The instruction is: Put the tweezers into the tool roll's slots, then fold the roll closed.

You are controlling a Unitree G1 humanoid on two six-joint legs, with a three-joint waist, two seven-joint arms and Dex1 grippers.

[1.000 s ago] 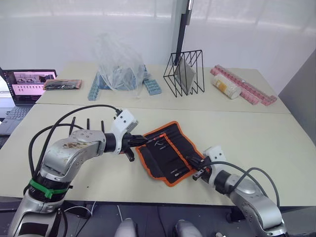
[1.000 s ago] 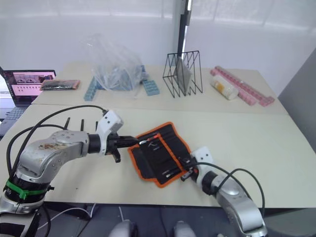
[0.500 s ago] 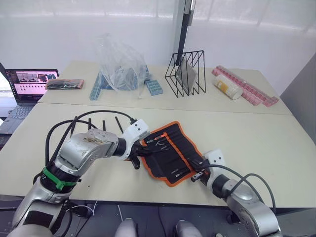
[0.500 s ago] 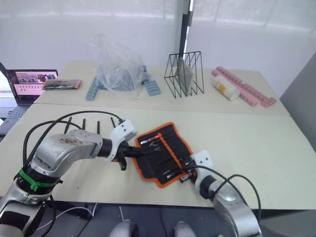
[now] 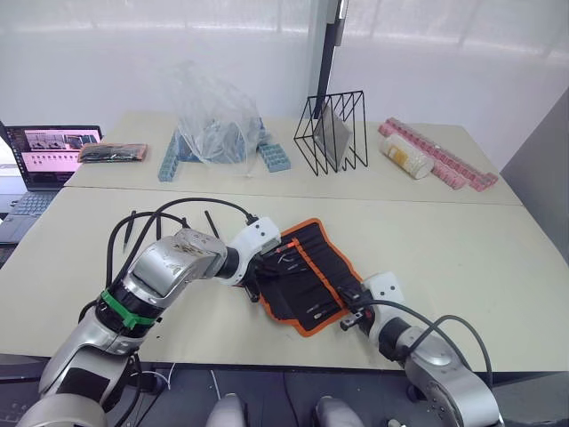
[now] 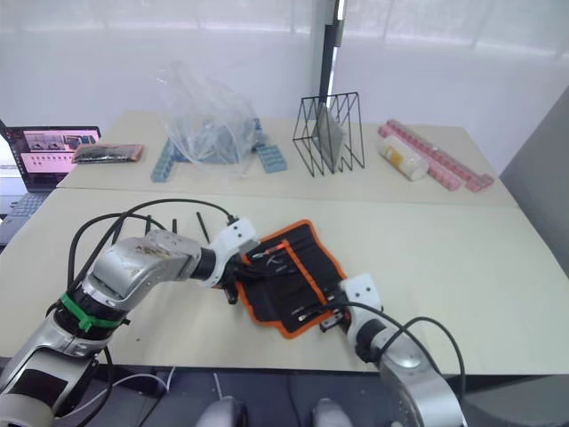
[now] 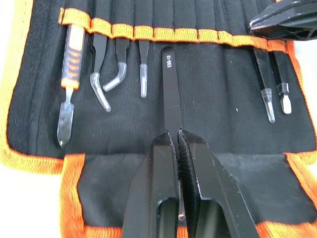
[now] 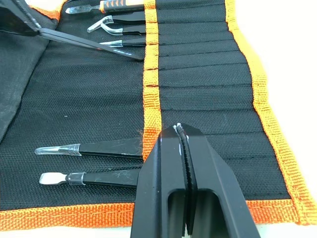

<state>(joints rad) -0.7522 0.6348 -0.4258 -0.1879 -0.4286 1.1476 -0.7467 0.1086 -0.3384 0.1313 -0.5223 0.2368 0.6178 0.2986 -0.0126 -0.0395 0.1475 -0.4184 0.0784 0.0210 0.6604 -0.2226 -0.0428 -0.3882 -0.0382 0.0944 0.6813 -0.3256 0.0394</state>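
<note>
The tool roll [image 5: 307, 276] lies open on the near table, black with orange trim. My left gripper [image 7: 177, 133] is shut on one of the black tweezers [image 7: 171, 89]. Its tip lies just short of the orange strip that borders the slots [image 7: 173, 34]. An orange-handled tool [image 7: 72, 54] and several pointed tools sit in neighbouring slots. My right gripper [image 8: 179, 128] is shut and rests on the roll's orange strip near its corner closest to me. Several loose tweezers [image 5: 211, 223] lie on the table left of the roll.
On the far table stand a black wire rack [image 5: 332, 131], a clear plastic bag [image 5: 216, 116] over blue blocks, pink organisers [image 5: 440, 156] and a bottle [image 5: 407, 156]. A laptop [image 5: 49, 151] sits at far left.
My left gripper has moved right, carrying its tweezers from the roll's left edge to over its inner face. The right gripper has stayed at the roll's near corner.
</note>
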